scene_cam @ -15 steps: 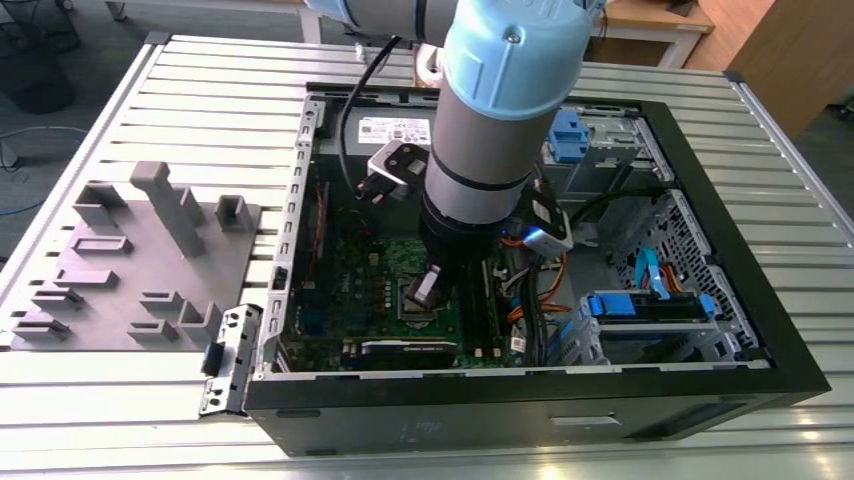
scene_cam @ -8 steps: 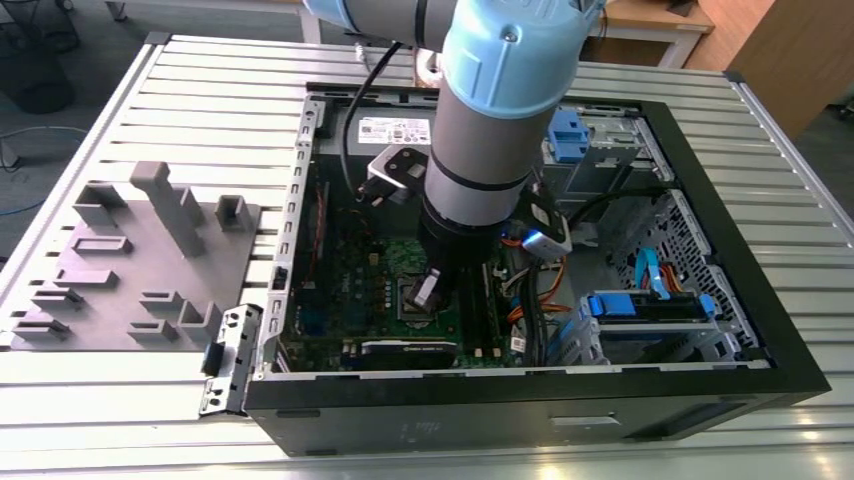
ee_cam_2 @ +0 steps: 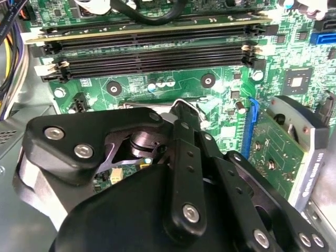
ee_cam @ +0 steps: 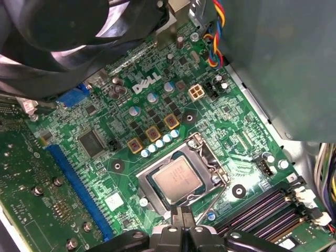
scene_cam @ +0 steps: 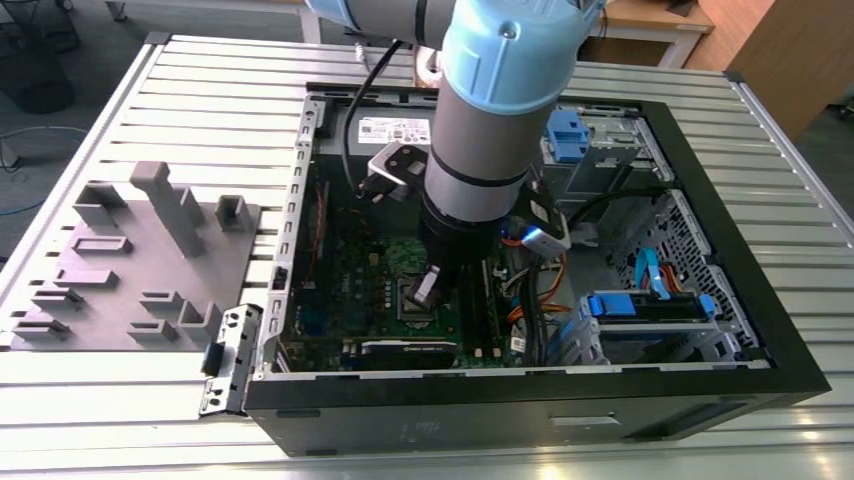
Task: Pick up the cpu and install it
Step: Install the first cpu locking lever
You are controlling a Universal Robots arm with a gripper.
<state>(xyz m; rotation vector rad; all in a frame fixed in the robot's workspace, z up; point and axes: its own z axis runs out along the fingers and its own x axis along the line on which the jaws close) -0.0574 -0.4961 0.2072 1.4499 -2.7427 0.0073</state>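
Observation:
The cpu [ee_cam: 177, 181], a small square chip with a dull silver-grey top, lies flat in its socket on the green motherboard [ee_cam: 105, 131], with a shiny metal frame [ee_cam: 144, 181] around it. My gripper [ee_cam: 181, 218] hangs just beside the socket's edge, its two black fingers pressed together with nothing between them. In the exterior view the gripper [scene_cam: 424, 293] reaches down into the open computer case [scene_cam: 747, 250] over the socket. In the second wrist view the gripper [ee_cam_2: 181, 107] and its black body hide the socket.
Memory slots [ee_cam_2: 152, 52] run close past the socket. An expansion card [ee_cam_2: 278, 152] stands beside it. Cables [scene_cam: 547, 290] and blue drive bays [scene_cam: 647, 305] fill the case at the exterior view's right. A grey plastic fixture [scene_cam: 134, 260] lies on the slatted table at its left.

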